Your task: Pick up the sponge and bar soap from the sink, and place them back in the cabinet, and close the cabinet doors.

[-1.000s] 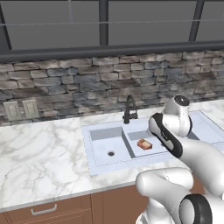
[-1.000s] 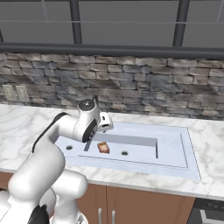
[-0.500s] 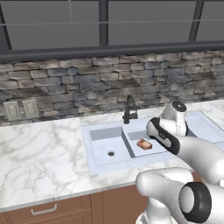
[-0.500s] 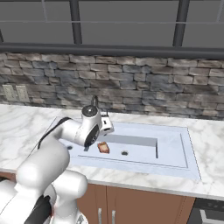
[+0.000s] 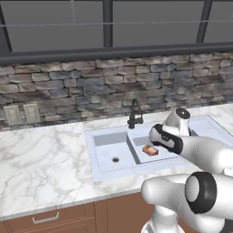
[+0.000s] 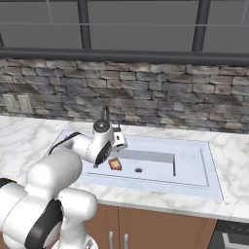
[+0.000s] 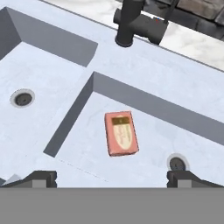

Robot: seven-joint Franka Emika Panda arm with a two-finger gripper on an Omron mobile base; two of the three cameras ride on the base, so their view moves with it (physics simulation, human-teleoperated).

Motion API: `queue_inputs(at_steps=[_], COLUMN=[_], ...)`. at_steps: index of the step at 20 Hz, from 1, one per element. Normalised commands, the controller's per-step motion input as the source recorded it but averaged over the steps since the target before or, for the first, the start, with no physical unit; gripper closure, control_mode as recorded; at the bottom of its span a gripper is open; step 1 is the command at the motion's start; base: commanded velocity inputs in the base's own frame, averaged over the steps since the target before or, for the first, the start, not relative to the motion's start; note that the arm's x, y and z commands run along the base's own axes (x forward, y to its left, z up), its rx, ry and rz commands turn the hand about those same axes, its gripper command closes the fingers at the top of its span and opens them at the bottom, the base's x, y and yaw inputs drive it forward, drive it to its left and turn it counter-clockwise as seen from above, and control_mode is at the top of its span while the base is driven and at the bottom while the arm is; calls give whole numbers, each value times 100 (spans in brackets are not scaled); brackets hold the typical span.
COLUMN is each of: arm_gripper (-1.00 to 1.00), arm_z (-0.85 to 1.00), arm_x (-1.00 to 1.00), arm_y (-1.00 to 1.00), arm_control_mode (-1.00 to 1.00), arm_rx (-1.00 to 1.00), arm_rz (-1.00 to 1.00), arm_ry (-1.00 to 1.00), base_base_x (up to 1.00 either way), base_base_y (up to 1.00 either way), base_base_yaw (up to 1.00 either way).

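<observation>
marble counter rings the pale sink

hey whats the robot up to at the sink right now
The white arm is reaching over the double-basin sink with its gripper open, and nothing is held. In the hand view its fingers stand wide apart above the bar soap, which lies flat on the floor of the basin in front of the black faucet, apart from that basin's drain.

Before me: one bar soap, lying in one double-basin sink with two drains and one black faucet. On the wall I count two outlet plates.
</observation>
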Motion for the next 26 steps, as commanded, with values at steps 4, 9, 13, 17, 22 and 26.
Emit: queue_inputs(at_steps=[4,9,13,17,22,26], arm_gripper=[-100,-100,-100,-100,-100,-100], arm_z=[-8,-13,-19,-23,-20,-21], arm_x=[19,10,1,4,6,6], arm_y=[-2,-1,-4,-6,-3,0], arm_control_mode=[-100,-100,-100,-100,-100,-100], arm_rx=[0,0,0,0,0,0], arm_rz=[0,0,0,1,0,0], arm_ry=[0,0,0,0,0,0], base_base_x=[0,0,0,0,0,0], base_base_y=[0,0,0,0,0,0], base_base_yaw=[0,0,0,0,0,0])
